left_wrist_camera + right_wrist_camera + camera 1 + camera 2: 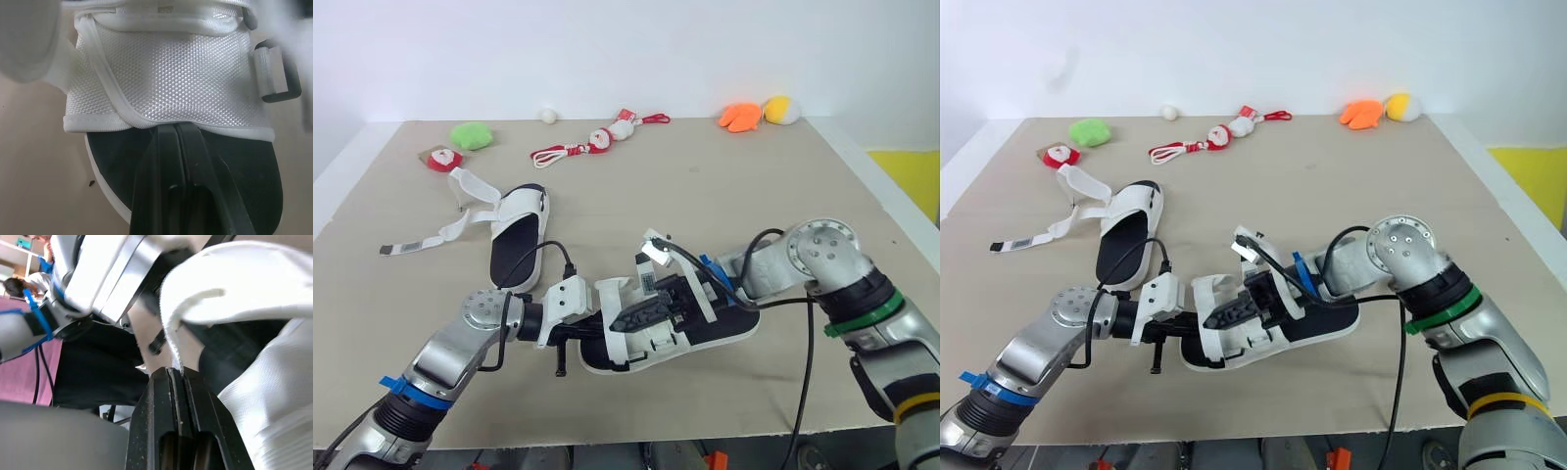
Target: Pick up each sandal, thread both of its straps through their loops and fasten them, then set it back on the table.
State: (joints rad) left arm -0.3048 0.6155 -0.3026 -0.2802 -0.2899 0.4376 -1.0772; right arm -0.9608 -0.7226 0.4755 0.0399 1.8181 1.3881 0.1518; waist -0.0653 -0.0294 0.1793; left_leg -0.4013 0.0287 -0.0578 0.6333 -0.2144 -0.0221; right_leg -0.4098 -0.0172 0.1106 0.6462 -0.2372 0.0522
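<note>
Both arms reach inward over the sandal (734,331), left jaws closed at its band (171,73), right jaws pinching a strap (169,335).

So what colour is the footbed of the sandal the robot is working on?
The footbed is black, under a white strap; clearest in the left wrist view.

My fingers (164,196) were black. The near sandal (720,330) was white with a black footbed (234,161), its strap (186,73) a fine dotted weave. The far sandal (514,245) was white and black too. The table (705,196) was beige. A green toy (470,135) and an orange toy were plain-coloured, and another toy was yellow and white.
</note>
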